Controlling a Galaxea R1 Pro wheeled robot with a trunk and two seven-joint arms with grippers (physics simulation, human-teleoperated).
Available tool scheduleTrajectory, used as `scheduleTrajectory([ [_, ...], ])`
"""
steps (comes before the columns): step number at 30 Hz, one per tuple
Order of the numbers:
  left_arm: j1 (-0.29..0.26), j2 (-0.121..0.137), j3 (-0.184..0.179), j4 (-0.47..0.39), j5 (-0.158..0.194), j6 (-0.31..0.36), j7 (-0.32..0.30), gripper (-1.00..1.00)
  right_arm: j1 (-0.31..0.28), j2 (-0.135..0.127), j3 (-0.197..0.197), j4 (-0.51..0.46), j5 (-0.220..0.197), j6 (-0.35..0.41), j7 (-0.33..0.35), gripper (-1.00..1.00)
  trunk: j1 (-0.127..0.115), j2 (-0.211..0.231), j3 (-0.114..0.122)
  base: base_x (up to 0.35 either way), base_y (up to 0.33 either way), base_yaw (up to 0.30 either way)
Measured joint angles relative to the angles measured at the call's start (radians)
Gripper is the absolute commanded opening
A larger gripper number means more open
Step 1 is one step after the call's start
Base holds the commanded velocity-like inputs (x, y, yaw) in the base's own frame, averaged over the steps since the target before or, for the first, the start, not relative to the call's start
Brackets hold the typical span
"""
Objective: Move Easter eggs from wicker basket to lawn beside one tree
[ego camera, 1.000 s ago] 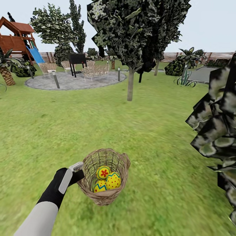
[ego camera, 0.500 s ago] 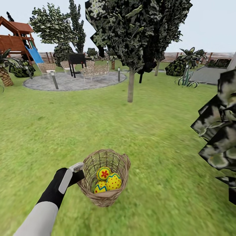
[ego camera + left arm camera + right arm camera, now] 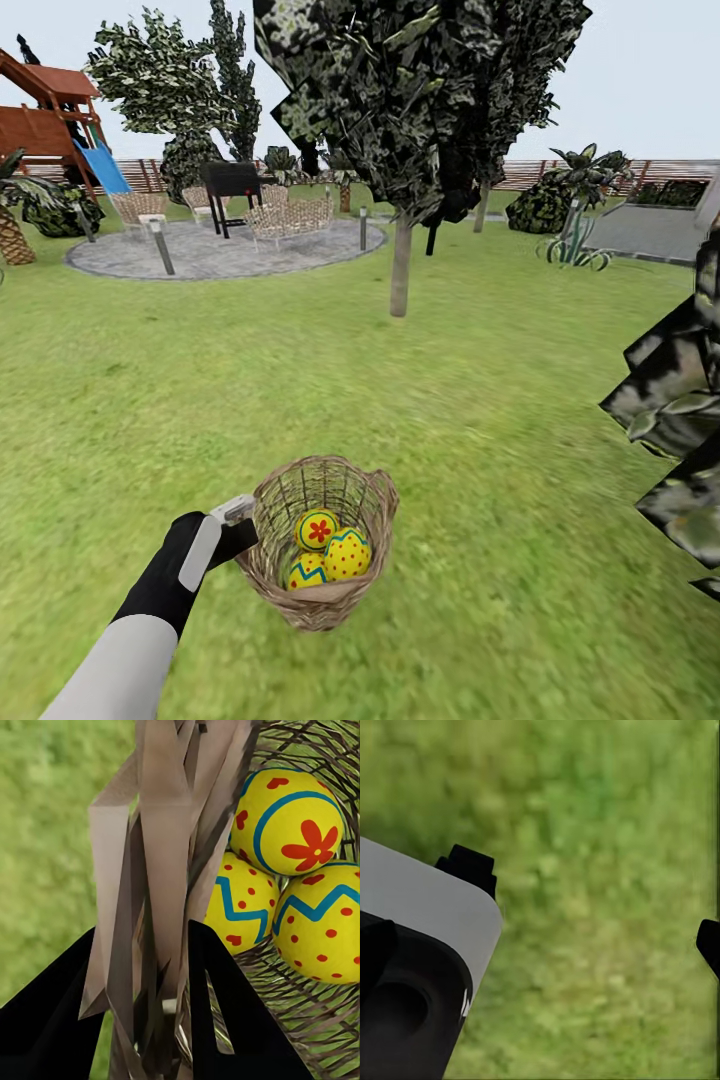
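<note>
Left pincer (image 3: 238, 522) pinches the wicker basket (image 3: 318, 600) rim; three Easter eggs (image 3: 327, 553) lie inside; right pincer (image 3: 592, 907) spread above the lawn (image 3: 200, 380); tree (image 3: 400, 265) ahead.

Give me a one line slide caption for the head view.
Left end effector grips the wicker basket holding three Easter eggs above the lawn, facing a tree.

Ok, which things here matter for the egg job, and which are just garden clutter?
Job: three Easter eggs, wicker basket held by left gripper, lawn, tree.
Clutter: playset with slide, grill, wicker chairs, paved patch.
</note>
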State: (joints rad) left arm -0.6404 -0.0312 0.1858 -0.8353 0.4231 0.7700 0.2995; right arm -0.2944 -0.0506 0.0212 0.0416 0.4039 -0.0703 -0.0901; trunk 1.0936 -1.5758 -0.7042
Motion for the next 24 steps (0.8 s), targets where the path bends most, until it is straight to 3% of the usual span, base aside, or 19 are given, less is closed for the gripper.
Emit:
scheduleTrajectory([
  [24, 0.0, 0.0, 0.0, 0.001, 0.0, 0.001, 0.0, -1.0, 0.0, 0.0, 0.0, 0.0, 0.0, 0.0, 0.0, 1.0, 0.0, 0.0, 0.0, 0.319, 0.0, 0.0],
])
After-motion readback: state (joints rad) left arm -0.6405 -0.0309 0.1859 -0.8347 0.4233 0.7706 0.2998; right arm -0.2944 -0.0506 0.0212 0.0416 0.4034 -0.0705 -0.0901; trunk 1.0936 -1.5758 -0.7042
